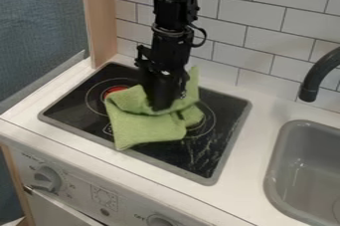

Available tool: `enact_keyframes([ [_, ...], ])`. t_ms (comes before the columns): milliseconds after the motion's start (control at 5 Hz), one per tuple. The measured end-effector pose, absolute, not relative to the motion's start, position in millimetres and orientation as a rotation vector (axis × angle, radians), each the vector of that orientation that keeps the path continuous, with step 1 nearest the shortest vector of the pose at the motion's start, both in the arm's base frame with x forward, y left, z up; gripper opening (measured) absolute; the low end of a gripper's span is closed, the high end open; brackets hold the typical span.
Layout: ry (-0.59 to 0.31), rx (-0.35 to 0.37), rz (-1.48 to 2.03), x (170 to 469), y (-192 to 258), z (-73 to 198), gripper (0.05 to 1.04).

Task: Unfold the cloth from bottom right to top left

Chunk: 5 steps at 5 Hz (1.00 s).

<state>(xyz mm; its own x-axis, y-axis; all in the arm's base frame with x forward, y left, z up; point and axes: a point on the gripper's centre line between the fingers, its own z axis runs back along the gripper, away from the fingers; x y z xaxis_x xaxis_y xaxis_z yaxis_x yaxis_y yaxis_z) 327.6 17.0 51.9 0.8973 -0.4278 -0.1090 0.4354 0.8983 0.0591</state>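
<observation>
1. The tool (159, 106) points down into the upper middle of the green cloth (147, 129), with fabric bunched around its lower end. It is partly open; whether it is gripping a fold cannot be told.

2. The arm (171, 33) comes in from the top edge and stands nearly upright above the cloth, a posture that suits pinching a layer from above.

3. The cloth lies crumpled on the black stovetop (221, 138), partly over the red-marked burner (114, 89). Its front part spreads fairly flat towards the near left, while a peak (193, 81) rises to the right of the tool, probably because the folded layers prop one another up.

4. A small lobe (191, 115) sticks out at the cloth's right side; it may belong to the folded-over part, though the layers are hard to separate by eye.

5. The stovetop is set into the white surface (248, 155), with the sink (273, 165) to the right, well apart from the cloth.

6. The unfolding looks incomplete. It calls for drawing the upper layer towards the top left; catching both layers could drag the whole cloth instead.
</observation>
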Motion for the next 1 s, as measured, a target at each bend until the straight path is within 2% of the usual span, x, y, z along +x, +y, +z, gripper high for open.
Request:
enact_keyframes([
  [200,0.094,0.083,-0.443,327.1,16.9,50.9,0.164],
  [400,0.096,0.082,-0.451,326.4,16.9,50.3,0.065],
  [600,0.112,0.077,-0.461,323.6,21.5,51.0,0.05],
  [1000,0.063,0.023,-0.441,325.7,46.4,73.2,0.05],
])
